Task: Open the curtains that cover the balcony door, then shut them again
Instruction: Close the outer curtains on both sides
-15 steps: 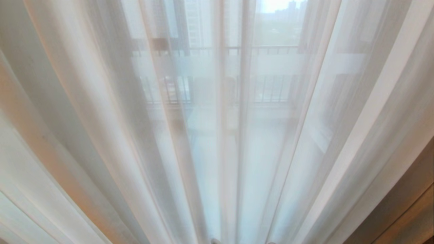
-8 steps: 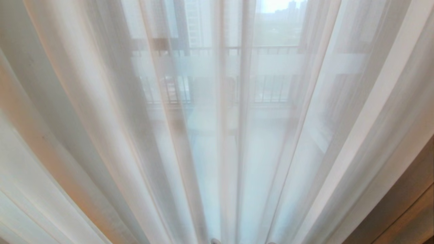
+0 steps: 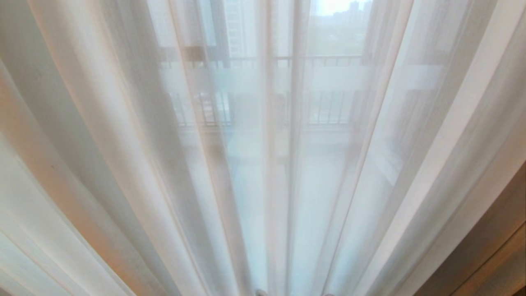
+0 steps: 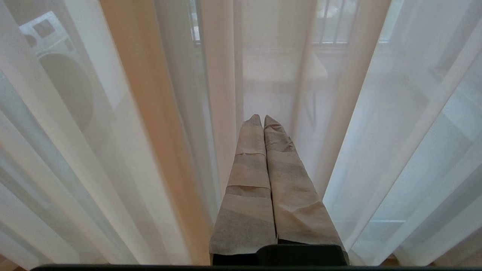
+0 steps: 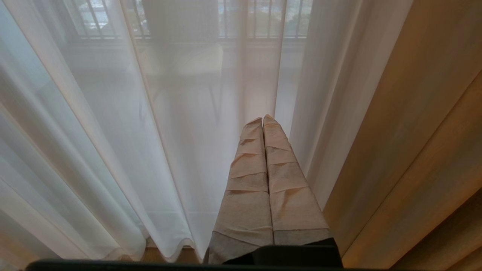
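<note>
Head view: white sheer curtains [image 3: 123,135] drawn across the whole frame, hanging in long pleats. The balcony door [image 3: 294,102] sits right behind them, its glass and vertical frame bars showing faintly through the fabric, with a barred railing [image 3: 328,109] and buildings beyond. A strip of the thick golden-brown drape [image 3: 485,250] shows at the lower right corner. Neither arm clearly in this view.

Left wrist view: left gripper [image 4: 262,119] with tape-wrapped fingers [image 4: 248,173] pressed together, nothing between them, tips just in front of the sheer folds; cannot tell if they touch the fabric. A washing machine [image 4: 60,75] shows dimly through the sheer, also a chair-like shape behind the cloth.

Right wrist view: right gripper [image 5: 262,120] likewise closed tight on nothing, wrapped fingers [image 5: 290,188] side by side, pointing at the sheer near where it meets the thick drape. Sheer hem hangs just above the wooden floor [image 5: 162,256]. Railing bars visible through the fabric.
</note>
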